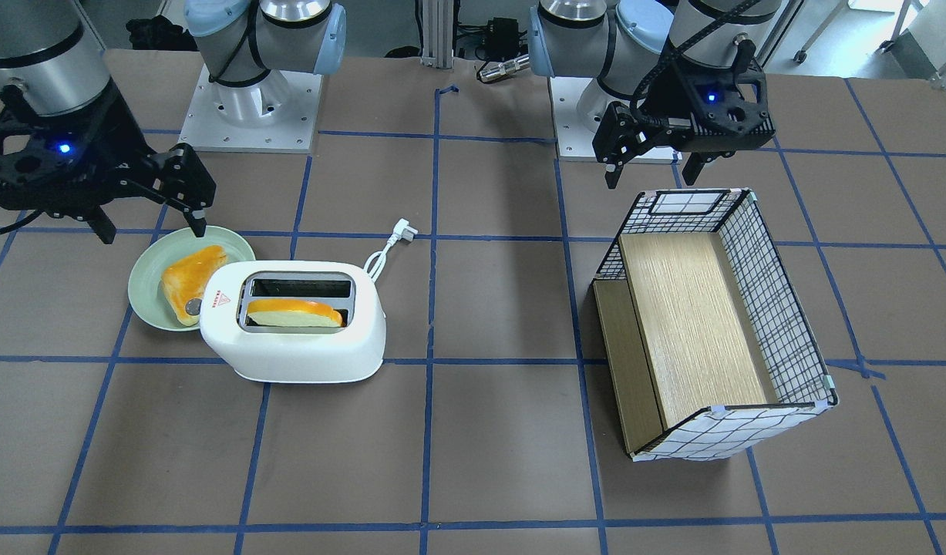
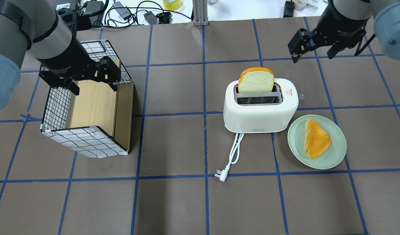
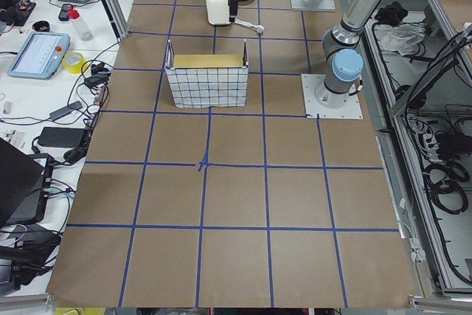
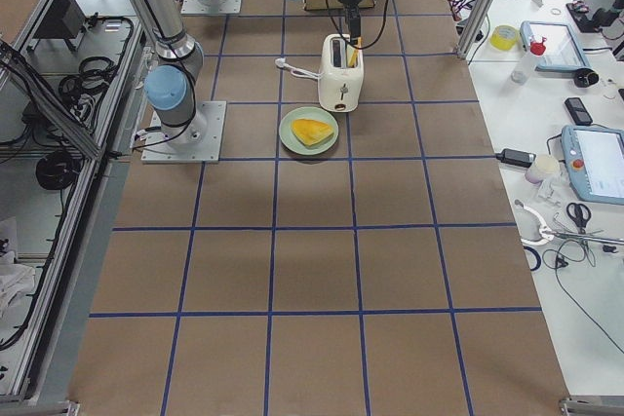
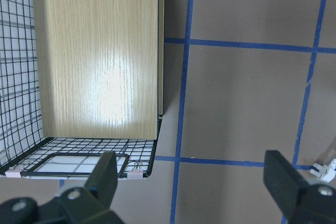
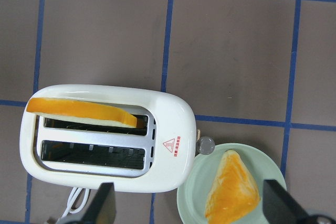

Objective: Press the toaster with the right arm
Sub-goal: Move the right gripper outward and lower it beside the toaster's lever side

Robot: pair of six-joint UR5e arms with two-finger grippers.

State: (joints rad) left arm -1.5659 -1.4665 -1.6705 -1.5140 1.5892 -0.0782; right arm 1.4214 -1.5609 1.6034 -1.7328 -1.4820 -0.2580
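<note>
The white two-slot toaster (image 2: 260, 107) stands on the table, with a slice of toast (image 2: 256, 81) sticking up from its far slot. It also shows in the front view (image 1: 295, 331) and the right wrist view (image 6: 105, 140). Its small grey lever knob (image 6: 206, 144) sticks out of the end that faces the plate. My right gripper (image 2: 312, 57) is open and empty. It hovers above the table, beyond the toaster's lever end and apart from it. My left gripper (image 2: 95, 88) is open and empty over the wire basket.
A pale green plate (image 2: 336, 153) with a piece of orange-crusted bread (image 2: 315, 138) lies next to the toaster's lever end. The toaster's white cord and plug (image 2: 222, 174) trail towards the robot's side. A wire basket (image 2: 56, 104) with a wooden floor stands on the left half.
</note>
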